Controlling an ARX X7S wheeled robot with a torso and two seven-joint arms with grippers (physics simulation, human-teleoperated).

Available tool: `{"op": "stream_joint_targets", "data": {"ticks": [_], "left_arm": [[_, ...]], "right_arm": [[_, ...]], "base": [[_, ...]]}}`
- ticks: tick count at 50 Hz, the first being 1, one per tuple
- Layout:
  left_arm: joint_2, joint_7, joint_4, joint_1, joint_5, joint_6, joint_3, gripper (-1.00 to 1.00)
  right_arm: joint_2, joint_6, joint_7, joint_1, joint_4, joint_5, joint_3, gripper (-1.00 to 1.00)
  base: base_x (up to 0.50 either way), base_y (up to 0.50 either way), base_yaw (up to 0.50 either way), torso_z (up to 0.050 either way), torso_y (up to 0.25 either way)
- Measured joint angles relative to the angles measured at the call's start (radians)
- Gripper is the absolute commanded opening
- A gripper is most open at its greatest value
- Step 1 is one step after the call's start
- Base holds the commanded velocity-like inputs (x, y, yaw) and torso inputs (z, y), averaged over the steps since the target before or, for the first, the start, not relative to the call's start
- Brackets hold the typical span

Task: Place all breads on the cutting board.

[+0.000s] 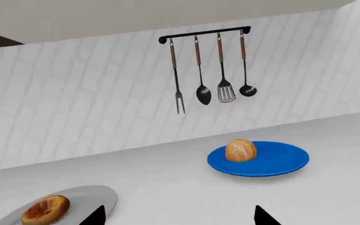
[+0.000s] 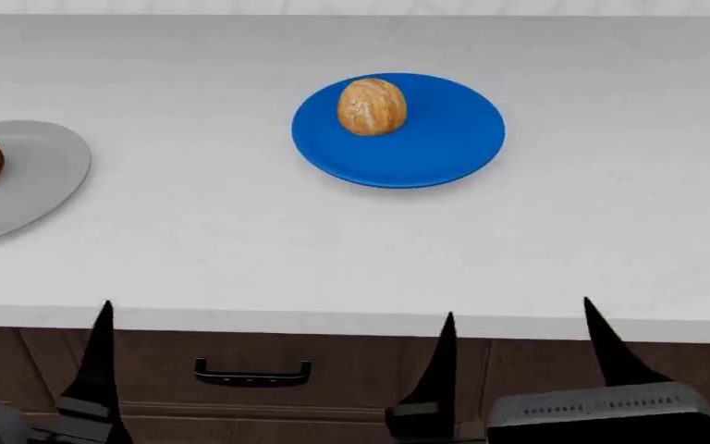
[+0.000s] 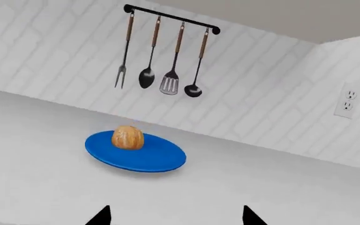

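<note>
Resting on blue plate [image 2: 454, 139], pale roll [image 2: 372, 106], beyond right hand [image 2: 521, 356], spread

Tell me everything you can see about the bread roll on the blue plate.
The pale roll is round, golden-tan, with a cracked crust streaked in lighter lines. It sits whole on the blue plate, off-centre toward the plate's far left rim in the head view. Only the plate touches it. Neither gripper is near.
</note>
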Motion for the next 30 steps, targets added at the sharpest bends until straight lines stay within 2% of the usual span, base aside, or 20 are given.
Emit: {"op": "stream_joint_targets", "data": {"ticks": [17, 19, 24, 30], "left_arm": [[-0.021, -0.006, 0.186, -0.156, -0.098, -0.295, -0.047, 1.00], [-0.022, -0.013, 0.206, -0.179, -0.122, -0.335, -0.058, 1.00], [-0.034, -0.063, 0.241, -0.246, -0.218, -0.442, -0.092, 1.00], [-0.056, -0.138, 0.265, -0.310, -0.338, -0.528, -0.124, 1.00]], "right_arm": [[0.018, 0.332, -0.042, 0.193, -0.203, -0.035, -0.042, 1.00], [0.004, 0.360, -0.079, 0.212, -0.213, -0.079, -0.054, 1.00], [-0.072, 0.410, -0.261, 0.251, -0.231, -0.278, -0.083, 1.00], [-0.138, 0.439, -0.428, 0.280, -0.243, -0.470, -0.106, 1.00]], "base": [[0.00, 0.00, 0.00, 0.050, 0.018], [0.00, 0.00, 0.00, 0.048, 0.018], [0.00, 0.00, 0.00, 0.000, 0.000], [0.00, 0.50, 0.00, 0.000, 0.000]]}}
